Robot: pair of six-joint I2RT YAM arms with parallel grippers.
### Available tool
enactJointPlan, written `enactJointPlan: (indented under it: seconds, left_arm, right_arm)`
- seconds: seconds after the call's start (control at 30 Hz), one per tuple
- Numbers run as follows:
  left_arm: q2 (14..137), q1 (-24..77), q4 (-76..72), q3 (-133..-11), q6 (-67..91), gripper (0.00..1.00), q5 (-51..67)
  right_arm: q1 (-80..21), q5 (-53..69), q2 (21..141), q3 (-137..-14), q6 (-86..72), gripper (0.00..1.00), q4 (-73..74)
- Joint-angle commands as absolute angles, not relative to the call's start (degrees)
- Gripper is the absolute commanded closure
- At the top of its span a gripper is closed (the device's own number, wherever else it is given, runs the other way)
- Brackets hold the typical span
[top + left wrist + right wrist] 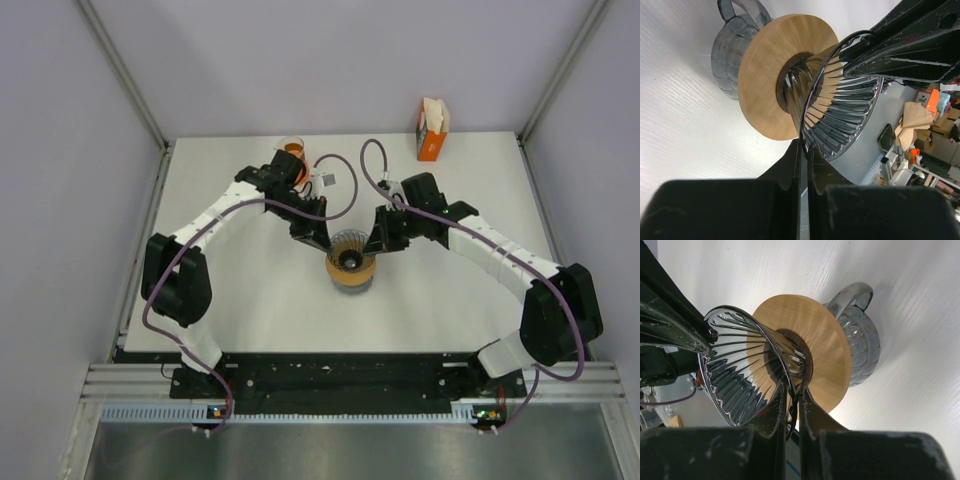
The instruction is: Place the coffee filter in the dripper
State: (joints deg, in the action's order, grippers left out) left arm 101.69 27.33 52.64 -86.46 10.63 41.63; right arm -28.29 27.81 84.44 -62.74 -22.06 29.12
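1. Writing first: the orange box [430, 143] shows print on its front, too small to read.
2. That box stands at the bench's [250, 295] far edge, toward the far right corner, and the white coffee filters [435, 108] stick up out of its top, well apart from both arms.
3. The dripper [350, 256], ribbed clear glass, stands mid-bench, its wooden collar [762, 75] sitting on a handled glass server [727, 55].
4. An orange cup [291, 150] sits at the far edge, left of the middle, partly hidden by the left arm.
5. Whether any paper lies inside the cone is hard to tell; the ribs mirror the wood.
6. The left claw [804, 144] is pressed together on the dripper's thin rim at its left side, the edge caught between the fingers.
7. The right claw [792, 392] is likewise pinching the rim on the opposite side, fingers nearly touching.
8. The two arms crowd the cone from both sides, right over its mouth.
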Motion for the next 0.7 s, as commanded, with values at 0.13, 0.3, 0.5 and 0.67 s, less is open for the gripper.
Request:
enactJointPlan:
  seconds: [0.13,0.3,0.5,0.67]
  left_arm:
    - [112.23,29.53,54.14,-79.11,1.14,1.00,29.37]
    - [111.80,29.79,53.09,-76.46,0.53,1.00,27.60]
    - [106.71,29.53,54.75,-85.76,0.79,0.93,31.63]
    - [104.41,29.44,55.89,-94.11,1.14,0.65,32.17]
  right_arm:
    - [-27.25,25.40,91.14,-54.24,-19.42,1.00,27.60]
    - [-27.33,25.05,88.77,-53.96,-20.65,1.00,26.98]
    - [-29.70,23.82,87.28,-59.67,-20.92,1.00,29.70]
    - [-30.23,23.03,86.49,-63.80,-21.79,1.00,30.93]
